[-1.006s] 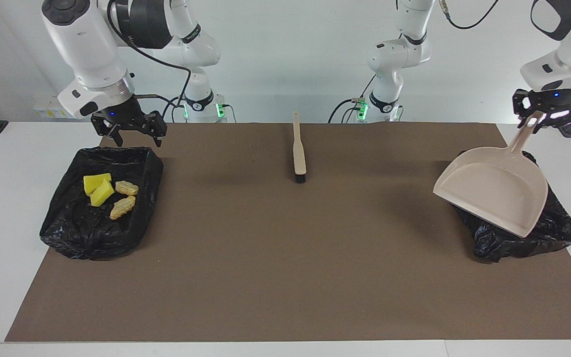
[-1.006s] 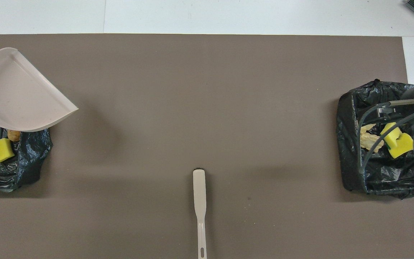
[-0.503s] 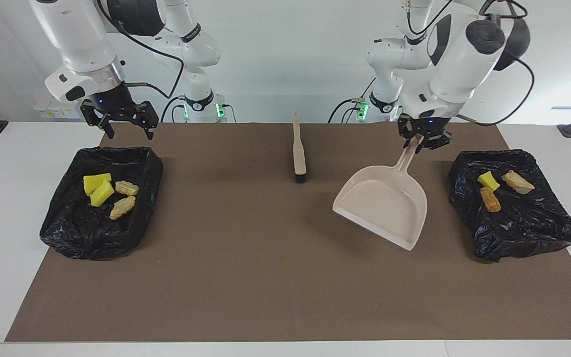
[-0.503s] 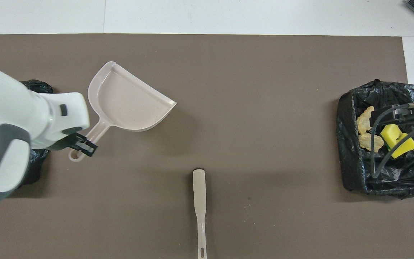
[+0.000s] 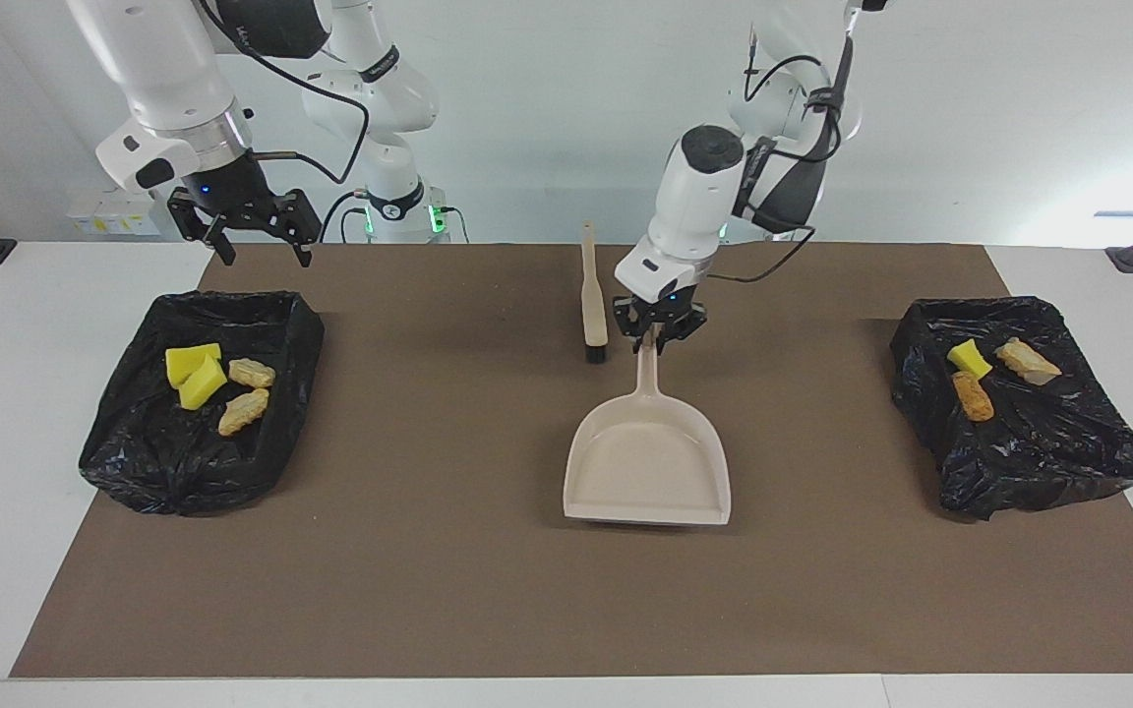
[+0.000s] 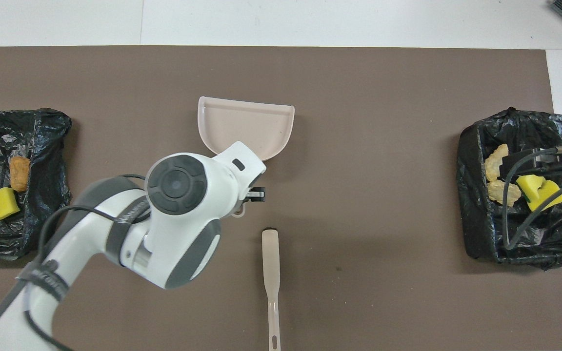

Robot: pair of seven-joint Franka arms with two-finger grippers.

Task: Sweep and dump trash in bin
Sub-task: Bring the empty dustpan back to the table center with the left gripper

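Note:
My left gripper (image 5: 658, 337) is shut on the handle of the beige dustpan (image 5: 647, 467), which is held in the air over the middle of the brown mat, lip pointing away from the robots. It also shows in the overhead view (image 6: 247, 124). My right gripper (image 5: 257, 246) is open and empty, up over the robots' edge of the black bin (image 5: 163, 472) at the right arm's end. That bin holds yellow sponge chunks (image 5: 195, 376) and tan lumps (image 5: 245, 393). The black bin (image 5: 1048, 462) at the left arm's end holds a yellow chunk (image 5: 968, 357), an orange lump (image 5: 972, 395) and a tan lump (image 5: 1027, 361).
A beige hand brush (image 5: 593, 300) lies on the mat beside the dustpan handle, nearer to the robots, bristle end pointing away from them; it also shows in the overhead view (image 6: 271, 273). The brown mat (image 5: 429, 570) covers most of the white table.
My left arm has carried the dustpan from over the bin at its end to the middle of the mat and lowered it. My right gripper rose slightly and stayed by its bin.

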